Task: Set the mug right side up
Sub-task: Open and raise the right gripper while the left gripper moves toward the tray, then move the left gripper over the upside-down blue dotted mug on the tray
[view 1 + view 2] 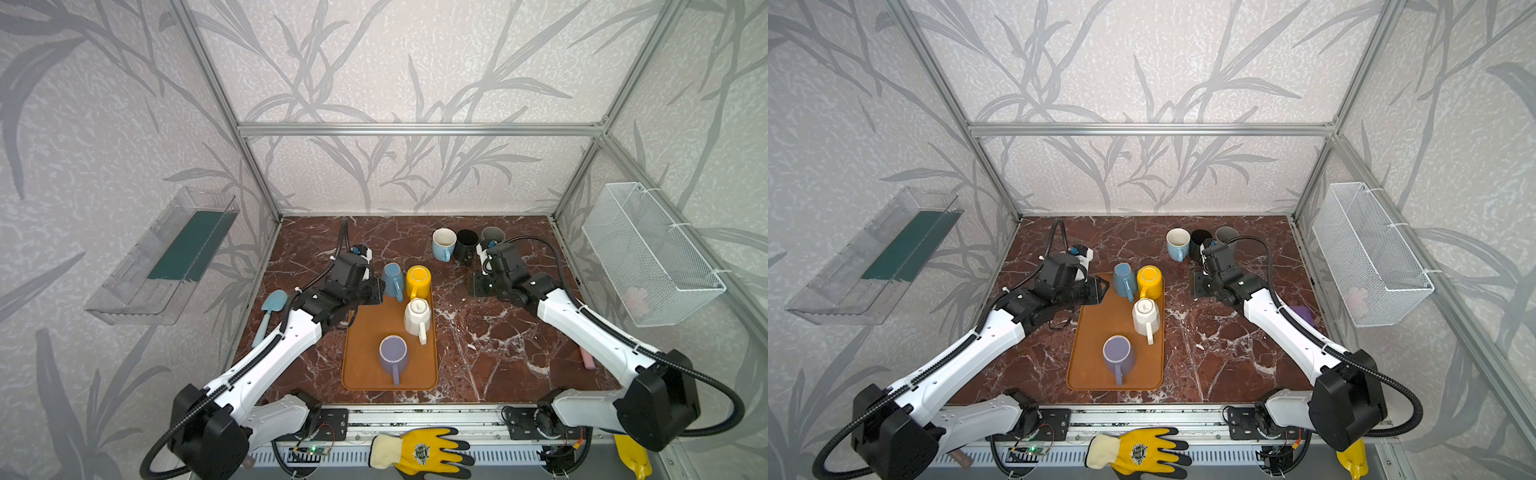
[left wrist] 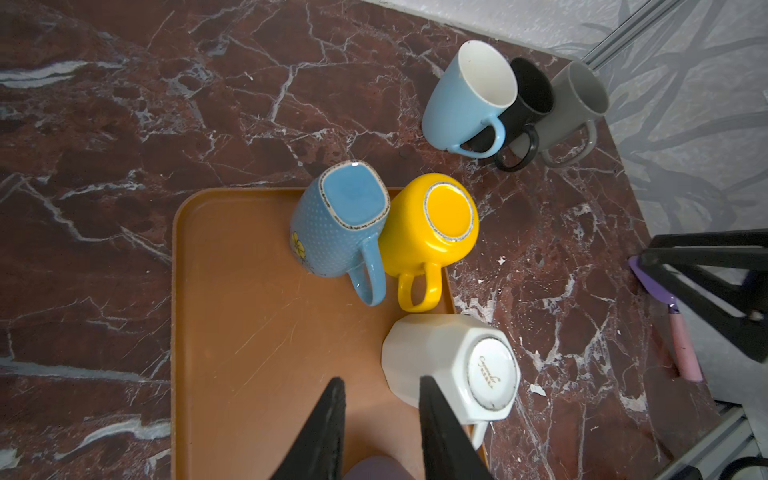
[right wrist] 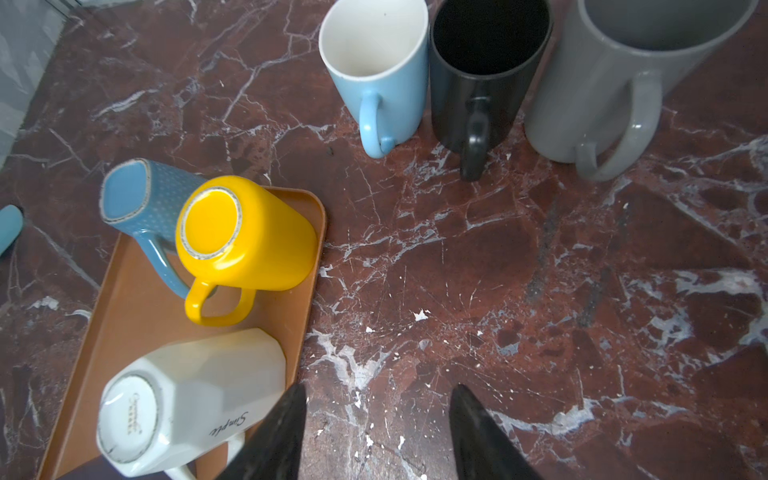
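The left tool (image 2: 380,380) and right tool (image 3: 378,388) both hang with jaws apart, holding nothing. The blue mug (image 1: 392,279) stands inverted at the far end of the tray (image 1: 361,365), close against the yellow mug (image 1: 418,281). Swinging it upright could topple that neighbour or push it off the tray onto the bench.

Yellow mug (image 1: 418,282) bottom-up on orange tray (image 1: 361,353), beside blue mug (image 1: 392,280)

Top views: high, front, looking down (near-identical). Wrist views: close, downward; both share tray (image 2: 249,311) corner.
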`<state>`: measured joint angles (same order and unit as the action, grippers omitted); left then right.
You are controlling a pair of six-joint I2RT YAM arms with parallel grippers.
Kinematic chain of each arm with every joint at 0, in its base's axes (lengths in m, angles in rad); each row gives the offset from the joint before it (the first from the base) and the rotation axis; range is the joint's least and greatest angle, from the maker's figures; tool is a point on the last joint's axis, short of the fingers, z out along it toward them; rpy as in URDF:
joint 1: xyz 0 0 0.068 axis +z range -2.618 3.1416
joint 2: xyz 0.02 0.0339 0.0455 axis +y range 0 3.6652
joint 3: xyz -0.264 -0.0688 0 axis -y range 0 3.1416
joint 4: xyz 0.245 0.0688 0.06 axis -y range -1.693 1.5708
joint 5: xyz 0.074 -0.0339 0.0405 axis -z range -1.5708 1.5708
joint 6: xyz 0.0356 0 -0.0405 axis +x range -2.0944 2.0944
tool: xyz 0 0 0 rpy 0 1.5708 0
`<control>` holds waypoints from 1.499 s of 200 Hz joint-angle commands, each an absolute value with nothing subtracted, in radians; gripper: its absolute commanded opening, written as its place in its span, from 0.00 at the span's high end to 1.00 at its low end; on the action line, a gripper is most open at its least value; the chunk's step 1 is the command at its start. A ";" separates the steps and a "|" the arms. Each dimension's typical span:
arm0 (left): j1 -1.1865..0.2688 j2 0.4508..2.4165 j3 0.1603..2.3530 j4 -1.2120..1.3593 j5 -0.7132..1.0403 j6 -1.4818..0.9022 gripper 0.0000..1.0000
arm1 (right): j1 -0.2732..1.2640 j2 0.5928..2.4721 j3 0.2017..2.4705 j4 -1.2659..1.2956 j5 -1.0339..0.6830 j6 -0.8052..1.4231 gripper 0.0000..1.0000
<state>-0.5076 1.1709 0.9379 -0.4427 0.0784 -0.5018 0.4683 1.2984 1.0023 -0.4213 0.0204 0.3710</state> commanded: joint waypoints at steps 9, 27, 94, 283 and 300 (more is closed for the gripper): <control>-0.507 1.226 0.953 -0.487 -0.003 -0.532 0.68 | 0.470 1.250 0.968 -0.364 0.028 0.353 0.44; -0.508 1.260 0.953 -0.472 0.007 -0.540 0.68 | 0.471 1.246 0.965 -0.370 0.032 0.347 0.44; -0.509 1.369 0.964 -0.395 0.087 -0.584 0.68 | 0.470 1.268 0.963 -0.360 0.025 0.345 0.44; -0.522 1.650 1.178 -0.430 0.068 -0.629 0.71 | 0.468 1.278 0.969 -0.380 0.035 0.336 0.44; -0.531 1.667 1.190 -0.438 0.055 -0.630 0.71 | 0.469 1.278 0.968 -0.380 0.037 0.335 0.44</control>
<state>-0.5171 1.6466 1.1522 -0.4011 0.0860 -0.6167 0.4683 1.2751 0.9726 -0.3790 0.0254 0.3458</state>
